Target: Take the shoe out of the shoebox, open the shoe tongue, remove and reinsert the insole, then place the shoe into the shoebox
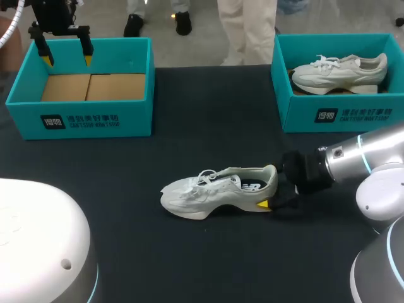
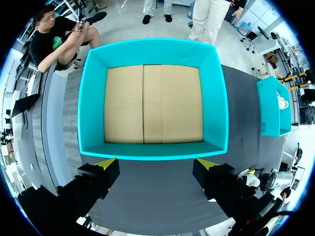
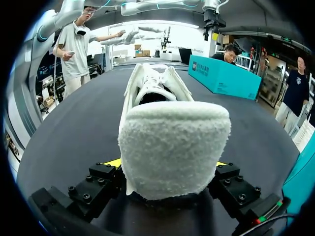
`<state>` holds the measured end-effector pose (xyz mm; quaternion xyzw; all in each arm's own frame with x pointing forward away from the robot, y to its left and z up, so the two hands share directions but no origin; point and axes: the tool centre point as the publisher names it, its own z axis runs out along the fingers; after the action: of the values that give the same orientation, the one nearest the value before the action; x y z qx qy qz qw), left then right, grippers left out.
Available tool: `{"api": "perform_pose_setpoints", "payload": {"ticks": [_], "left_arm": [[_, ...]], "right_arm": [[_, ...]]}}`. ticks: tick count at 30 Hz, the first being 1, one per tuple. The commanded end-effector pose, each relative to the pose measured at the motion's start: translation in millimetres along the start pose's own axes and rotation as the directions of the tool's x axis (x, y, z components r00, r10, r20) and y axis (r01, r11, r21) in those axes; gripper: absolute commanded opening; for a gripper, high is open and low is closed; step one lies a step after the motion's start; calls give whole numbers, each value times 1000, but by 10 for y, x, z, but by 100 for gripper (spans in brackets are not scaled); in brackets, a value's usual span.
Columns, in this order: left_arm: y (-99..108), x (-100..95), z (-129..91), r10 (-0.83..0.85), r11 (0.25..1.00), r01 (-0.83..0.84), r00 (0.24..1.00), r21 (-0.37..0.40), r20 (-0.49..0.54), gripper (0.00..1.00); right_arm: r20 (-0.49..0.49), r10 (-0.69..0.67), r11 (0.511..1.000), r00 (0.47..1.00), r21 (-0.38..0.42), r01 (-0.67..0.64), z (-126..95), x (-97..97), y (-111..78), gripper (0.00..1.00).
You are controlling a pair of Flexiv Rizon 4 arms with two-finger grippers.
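The white mesh sneaker is lying on its sole mid-way across the black table. Its long axis is running left-right, toe toward the left arm's side and heel toward the right. The right gripper is clamping the heel from both sides, and the padded collar is hiding the contact faces. The left gripper is hovering spread wide over the empty teal cardboard shoebox, well apart from the sneaker. The insole is showing.
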<state>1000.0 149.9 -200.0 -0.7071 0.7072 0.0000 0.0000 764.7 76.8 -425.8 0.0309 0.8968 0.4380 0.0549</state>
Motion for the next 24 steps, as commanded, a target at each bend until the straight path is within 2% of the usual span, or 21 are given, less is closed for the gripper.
{"api": "perform_pose_setpoints", "payload": {"ticks": [1, 4, 13, 22, 24], "left_arm": [[0, 0, 0, 0, 1000, 0, 1000, 0, 0, 100], [0, 0, 0, 0, 1000, 0, 1000, 0, 0, 100], [418, 301, -126, -112, 994, 112, 993, -5, 23, 100], [867, 609, -135, -173, 984, 171, 983, 48, 62, 100], [954, 687, -117, -174, 984, 173, 984, 32, 40, 100]], "right_arm": [[2, 0, 1000, 1000, 3, 0, 42, 3, -16, 0], [2, 0, 1000, 1000, 3, 0, 42, 3, -16, 0], [2, 0, 1000, 1000, 3, 0, 42, 3, -16, 0], [2, 0, 1000, 1000, 3, 0, 42, 3, -16, 0], [2, 0, 1000, 1000, 3, 0, 42, 3, -16, 0]]}}
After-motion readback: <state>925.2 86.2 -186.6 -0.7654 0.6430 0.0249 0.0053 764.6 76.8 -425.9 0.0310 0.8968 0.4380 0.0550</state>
